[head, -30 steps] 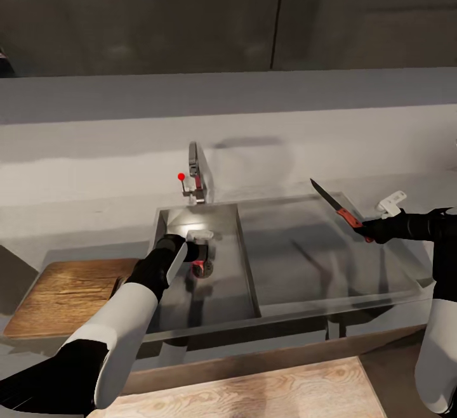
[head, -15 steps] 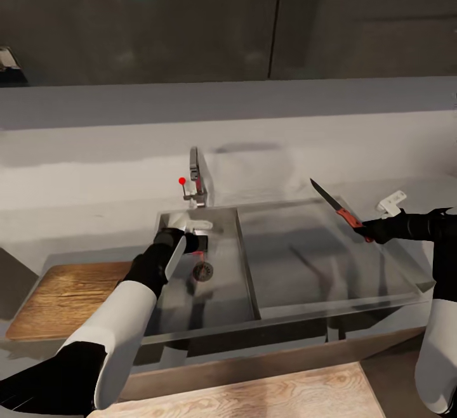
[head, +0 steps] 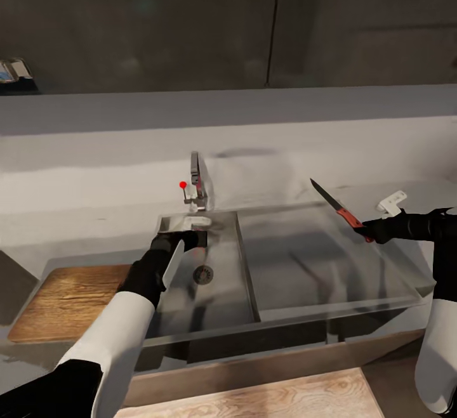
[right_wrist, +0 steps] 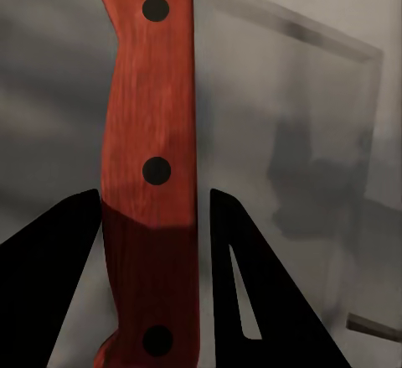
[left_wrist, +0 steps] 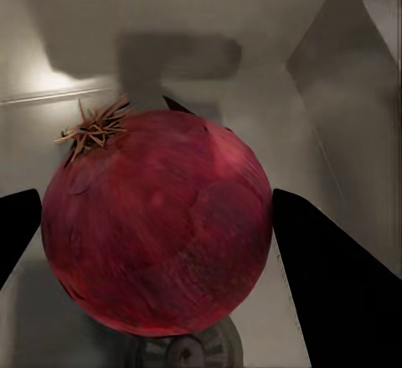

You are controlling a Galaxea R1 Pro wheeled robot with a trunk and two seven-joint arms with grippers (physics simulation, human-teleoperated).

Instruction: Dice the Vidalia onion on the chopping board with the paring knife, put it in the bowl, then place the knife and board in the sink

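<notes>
Right now my left gripper (left_wrist: pixel 159 225) clamps the round dark-red onion with the dry root tuft (left_wrist: pixel 155 225) by its widest sides, held over the grey steel sink basin (head: pixel 219 291). It looks firm and smooth-skinned, so it could slip; that broad middle seems the safest grip. My right gripper (right_wrist: pixel 151 242) is closed on the slim dark-bladed paring knife's orange-red handle (right_wrist: pixel 149 175), above the drainboard.

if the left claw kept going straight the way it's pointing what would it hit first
Probably the back wall of the sink basin, just below the tap. The left claw is shut on the onion, so the onion would touch the steel first. Depth is hard to judge.
</notes>
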